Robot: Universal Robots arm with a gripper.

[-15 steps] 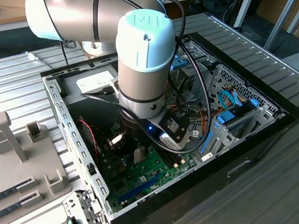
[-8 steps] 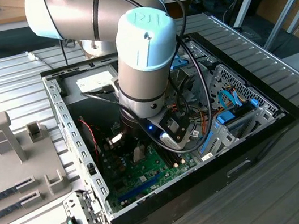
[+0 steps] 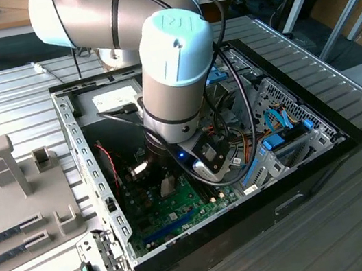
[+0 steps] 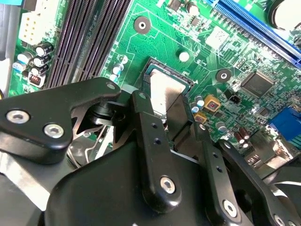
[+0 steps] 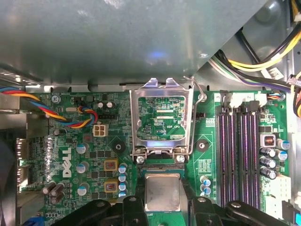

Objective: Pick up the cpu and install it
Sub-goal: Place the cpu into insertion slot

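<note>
The cpu (image 5: 162, 191) lies flat, silver top up, low in the first wrist view's middle, just below the raised metal frame (image 5: 161, 117) — the black fingers (image 5: 133, 209) pinch it from either side over the socket. Around it spreads the green board (image 5: 94, 155) inside the open computer case (image 3: 290, 124), which rests on the counter (image 3: 361, 216).

Large white lettering is printed on the green motherboard (image 5: 28, 127) next to the row of small capacitors (image 5: 82, 165) in the first wrist view. Finer white print sits on the board inside the raised socket frame (image 5: 162, 86), too small to read reliably. A white sticker (image 4: 217, 37) on the board in the second wrist view and a white label (image 3: 114, 99) on the grey box in the exterior view carry print that cannot be made out.
</note>
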